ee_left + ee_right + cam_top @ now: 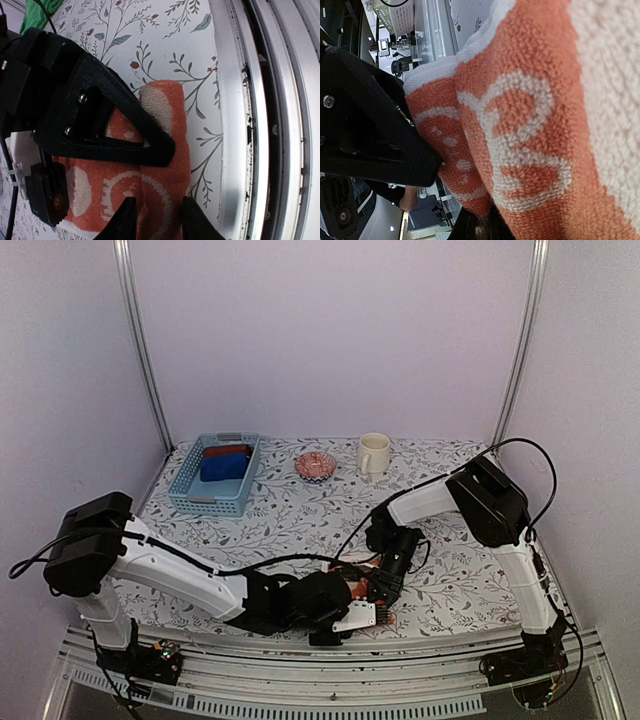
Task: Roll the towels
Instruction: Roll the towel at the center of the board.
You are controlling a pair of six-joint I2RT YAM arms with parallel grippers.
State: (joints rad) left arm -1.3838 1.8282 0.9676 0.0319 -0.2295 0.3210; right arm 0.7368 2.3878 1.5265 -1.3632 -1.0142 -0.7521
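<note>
An orange towel (165, 165) with white circle prints lies partly rolled at the table's near edge; in the top view (357, 590) the arms mostly hide it. My left gripper (157, 222) straddles the rolled fold, its jaws closing on it from both sides. In the top view the left gripper (345, 612) is at the front centre. My right gripper (482, 227) pinches a fold of the same towel (530, 140). In the top view the right gripper (385, 585) is just right of the left. A green towel (37, 15) shows at the top left of the left wrist view.
A metal rail (235, 125) runs along the table's near edge right beside the towel. A blue basket (215, 480) with a blue roll (225, 467) and a dark red roll stands at the back left. A pink dish (315, 465) and a cream mug (373, 453) stand at the back.
</note>
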